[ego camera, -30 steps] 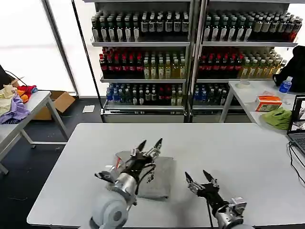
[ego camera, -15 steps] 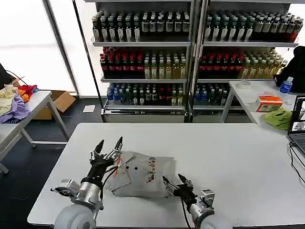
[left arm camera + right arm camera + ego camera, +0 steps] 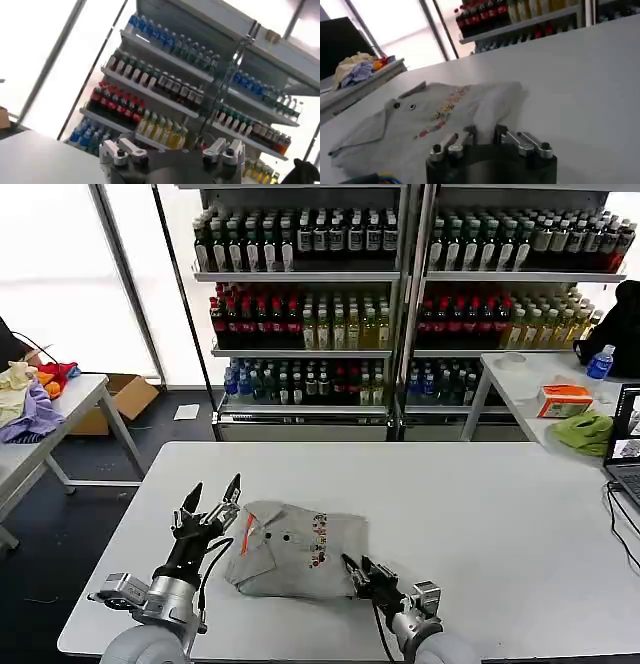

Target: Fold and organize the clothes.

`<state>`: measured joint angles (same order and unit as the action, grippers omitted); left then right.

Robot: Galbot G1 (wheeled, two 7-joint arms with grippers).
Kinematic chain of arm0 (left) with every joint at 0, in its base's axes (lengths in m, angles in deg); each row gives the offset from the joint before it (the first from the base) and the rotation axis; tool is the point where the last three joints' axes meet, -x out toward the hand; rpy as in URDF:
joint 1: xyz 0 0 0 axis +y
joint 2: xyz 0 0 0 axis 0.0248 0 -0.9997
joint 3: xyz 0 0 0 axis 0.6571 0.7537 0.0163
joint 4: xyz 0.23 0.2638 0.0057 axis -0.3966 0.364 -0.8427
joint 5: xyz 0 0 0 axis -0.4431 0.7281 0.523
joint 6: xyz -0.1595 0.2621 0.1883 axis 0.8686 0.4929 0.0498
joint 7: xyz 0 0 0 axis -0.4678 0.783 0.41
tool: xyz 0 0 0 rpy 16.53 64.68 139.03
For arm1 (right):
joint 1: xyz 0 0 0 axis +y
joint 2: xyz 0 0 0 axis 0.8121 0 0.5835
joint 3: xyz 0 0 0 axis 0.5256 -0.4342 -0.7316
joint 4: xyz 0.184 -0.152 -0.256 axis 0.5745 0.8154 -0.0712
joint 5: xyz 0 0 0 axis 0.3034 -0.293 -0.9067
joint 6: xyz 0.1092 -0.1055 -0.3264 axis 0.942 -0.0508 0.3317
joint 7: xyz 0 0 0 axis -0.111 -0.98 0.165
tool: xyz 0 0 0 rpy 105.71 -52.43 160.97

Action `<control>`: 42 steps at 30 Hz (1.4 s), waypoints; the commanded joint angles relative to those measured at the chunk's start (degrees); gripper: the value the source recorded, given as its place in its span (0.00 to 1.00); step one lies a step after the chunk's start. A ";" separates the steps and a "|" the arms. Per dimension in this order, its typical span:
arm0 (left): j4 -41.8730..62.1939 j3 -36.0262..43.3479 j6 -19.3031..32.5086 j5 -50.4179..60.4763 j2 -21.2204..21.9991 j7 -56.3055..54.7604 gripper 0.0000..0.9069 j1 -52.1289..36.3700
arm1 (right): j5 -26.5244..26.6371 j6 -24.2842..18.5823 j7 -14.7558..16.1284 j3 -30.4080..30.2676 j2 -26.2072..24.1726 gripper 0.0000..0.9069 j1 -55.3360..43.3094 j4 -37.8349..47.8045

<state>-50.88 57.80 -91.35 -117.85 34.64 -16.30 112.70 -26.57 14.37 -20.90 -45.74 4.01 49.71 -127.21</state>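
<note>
Folded grey shirt [image 3: 295, 549] flat on white surface [image 3: 480, 504], near front edge, long axis left-right, orange-lined collar toward left. Left hand [image 3: 211, 504] raised just beside collar, fingers spread. Right hand [image 3: 363, 574] at shirt's near right corner, fingers closed. Bottle shelves [image 3: 400, 294] behind.
</note>
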 commanded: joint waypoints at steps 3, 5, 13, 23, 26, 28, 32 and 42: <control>-0.33 -1.47 0.76 -1.26 0.30 0.34 1.00 1.68 | -0.86 -0.44 6.06 8.98 -4.92 0.00 0.96 -1.70; -0.30 -1.50 0.78 -1.30 0.46 0.36 1.00 2.07 | -1.11 -0.28 7.42 12.37 -6.72 0.00 1.81 -1.89; -0.04 -0.66 0.74 -1.66 0.90 0.37 1.00 3.37 | -4.71 2.87 8.48 19.74 -9.62 0.51 3.40 -1.07; -0.67 -0.37 0.63 -1.66 0.62 0.61 1.00 3.66 | -14.28 4.87 4.20 24.18 -7.90 1.00 9.67 -11.61; -0.76 -0.52 0.67 -1.69 0.42 0.76 1.00 3.94 | -14.02 3.11 1.53 22.94 -6.74 1.00 8.03 -12.51; -0.68 -0.54 0.70 -1.61 0.20 0.85 1.00 3.96 | -14.04 2.35 1.07 18.95 -5.39 1.00 4.10 -11.88; -0.76 -1.03 0.80 -0.51 0.05 1.59 1.00 4.51 | -14.30 2.67 -2.41 5.84 -2.27 1.00 -4.93 -8.09; -1.16 -3.50 1.96 0.64 0.16 2.80 1.00 7.83 | -20.26 6.13 -11.39 -8.33 5.49 1.00 -14.12 8.36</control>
<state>-51.86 55.46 -89.89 -118.00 34.58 -14.07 118.42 -41.66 18.24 -24.11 -40.05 2.95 45.18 -130.00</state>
